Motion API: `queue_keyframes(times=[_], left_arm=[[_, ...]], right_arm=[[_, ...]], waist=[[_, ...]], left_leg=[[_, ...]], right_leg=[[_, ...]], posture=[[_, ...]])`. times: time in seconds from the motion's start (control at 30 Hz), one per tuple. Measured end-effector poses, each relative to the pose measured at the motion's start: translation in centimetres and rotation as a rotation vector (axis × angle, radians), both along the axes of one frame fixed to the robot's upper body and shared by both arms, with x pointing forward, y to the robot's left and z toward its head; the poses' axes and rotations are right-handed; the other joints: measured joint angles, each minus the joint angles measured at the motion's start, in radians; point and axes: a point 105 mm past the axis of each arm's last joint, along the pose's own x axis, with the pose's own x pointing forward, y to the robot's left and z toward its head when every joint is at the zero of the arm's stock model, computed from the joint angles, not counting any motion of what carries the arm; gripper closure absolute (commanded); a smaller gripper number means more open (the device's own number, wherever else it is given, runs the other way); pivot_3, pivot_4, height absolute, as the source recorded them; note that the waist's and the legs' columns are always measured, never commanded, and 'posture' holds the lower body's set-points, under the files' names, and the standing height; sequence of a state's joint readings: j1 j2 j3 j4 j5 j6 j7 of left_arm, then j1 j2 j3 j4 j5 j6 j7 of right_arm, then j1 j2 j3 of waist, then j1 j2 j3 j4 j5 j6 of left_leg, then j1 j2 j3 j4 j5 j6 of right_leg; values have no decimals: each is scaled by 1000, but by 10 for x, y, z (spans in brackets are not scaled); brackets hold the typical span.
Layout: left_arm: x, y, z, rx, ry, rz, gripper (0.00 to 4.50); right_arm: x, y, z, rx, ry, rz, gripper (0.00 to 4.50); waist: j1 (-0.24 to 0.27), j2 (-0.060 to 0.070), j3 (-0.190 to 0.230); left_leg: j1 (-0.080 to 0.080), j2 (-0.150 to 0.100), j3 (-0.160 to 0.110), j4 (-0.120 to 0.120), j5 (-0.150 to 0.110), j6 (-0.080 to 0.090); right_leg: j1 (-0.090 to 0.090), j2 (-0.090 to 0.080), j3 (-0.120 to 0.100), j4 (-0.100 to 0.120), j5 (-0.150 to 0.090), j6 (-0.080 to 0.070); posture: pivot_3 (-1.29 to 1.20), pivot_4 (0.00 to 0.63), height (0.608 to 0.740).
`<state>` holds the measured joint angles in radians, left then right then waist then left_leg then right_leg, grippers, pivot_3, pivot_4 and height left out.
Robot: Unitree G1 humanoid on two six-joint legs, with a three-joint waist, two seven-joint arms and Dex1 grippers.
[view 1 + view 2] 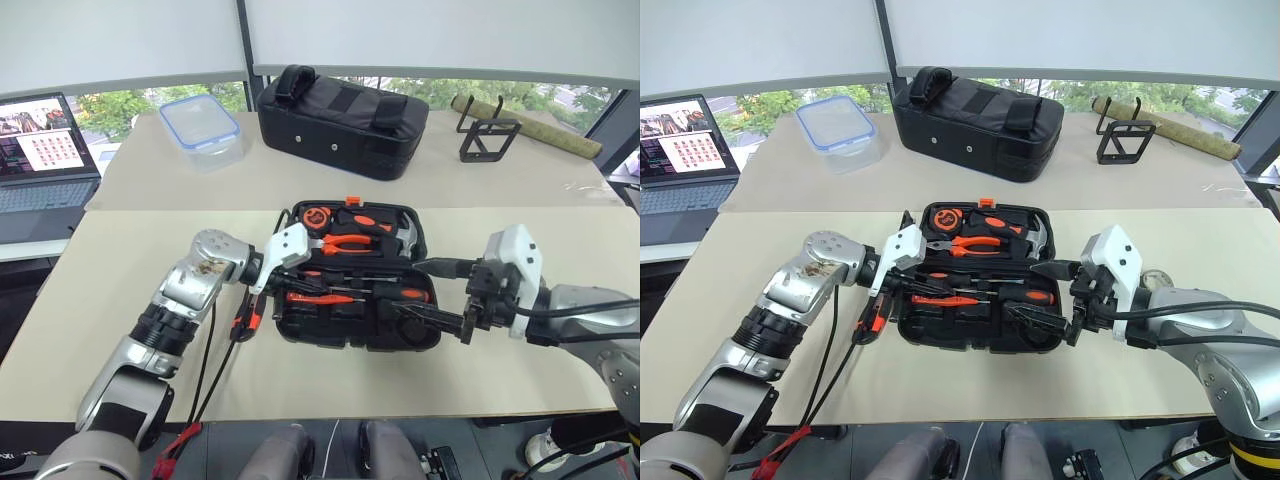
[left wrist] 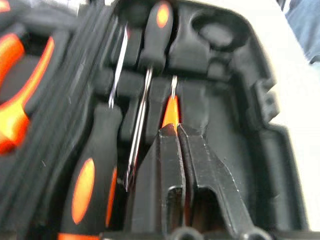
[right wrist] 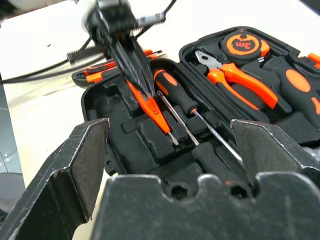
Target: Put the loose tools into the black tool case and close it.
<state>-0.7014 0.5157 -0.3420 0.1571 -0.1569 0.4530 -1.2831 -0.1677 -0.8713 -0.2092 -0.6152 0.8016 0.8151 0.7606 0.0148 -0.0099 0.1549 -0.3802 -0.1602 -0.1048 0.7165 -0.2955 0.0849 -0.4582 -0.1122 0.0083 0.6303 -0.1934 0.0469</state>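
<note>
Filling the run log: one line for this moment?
left gripper: shut, empty, above small orange screwdriver | right gripper: open, empty | tool case: open

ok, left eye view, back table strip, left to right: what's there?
Laptop → clear lidded container → black fabric bag → black wire stand → rolled mat.

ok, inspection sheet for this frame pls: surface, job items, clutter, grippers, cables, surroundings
Surface: beige table, second table behind.
Job's things: black tool case open, flat; small orange screwdriver in the near half beside two black-and-orange screwdrivers.
Clutter: black fabric bag, clear container, black wire stand, rolled mat.
Grippers: left gripper shut, empty, above small orange screwdriver; right gripper open beside the case.
Cables: black cable along left arm.
Surroundings: laptop, windows.
</note>
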Motion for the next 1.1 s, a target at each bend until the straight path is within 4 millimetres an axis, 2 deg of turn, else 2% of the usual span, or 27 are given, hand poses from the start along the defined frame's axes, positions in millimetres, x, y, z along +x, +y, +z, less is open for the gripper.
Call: queue_keyframes(times=[0.27, 0.47, 0.67, 0.83, 1.1], left_arm=[[6, 1, -10, 17, -137, 40, 4470], [3, 10, -8, -34, -93, 87, 4470], [-11, 15, -9, -67, -49, 88, 4470], [-6, 19, -11, -41, -100, 121, 4470], [-4, 13, -13, -73, -99, 143, 4470]], right_arm=[[-1, 1, 0, 4, 4, 3, 0], [-1, 0, -2, 5, 14, 3, 0], [6, -1, -2, 14, 26, 1, 0], [7, 4, -2, 15, 33, 33, 0], [6, 6, -4, 16, 47, 55, 0]], waist=[[4, 1, -2], [1, 1, -2], [-1, 1, -2], [3, 1, -2], [15, 1, -2]], left_leg=[[4, 0, 0, -1, 0, 0], [4, 0, 1, -1, 0, 0], [4, 0, 1, -2, 0, 0], [4, 0, 1, -1, 0, 0], [4, 0, 1, -1, 0, 0]], right_leg=[[3, 0, 2, 0, 0, 0], [2, 0, 2, 0, 0, 0], [2, 0, 1, 0, 0, 0], [2, 0, 2, 0, 0, 0], [3, 0, 2, 0, 1, -1]], posture=[[0, 150, 717], [0, 150, 717], [0, 150, 717], [0, 150, 717], [0, 150, 717]])
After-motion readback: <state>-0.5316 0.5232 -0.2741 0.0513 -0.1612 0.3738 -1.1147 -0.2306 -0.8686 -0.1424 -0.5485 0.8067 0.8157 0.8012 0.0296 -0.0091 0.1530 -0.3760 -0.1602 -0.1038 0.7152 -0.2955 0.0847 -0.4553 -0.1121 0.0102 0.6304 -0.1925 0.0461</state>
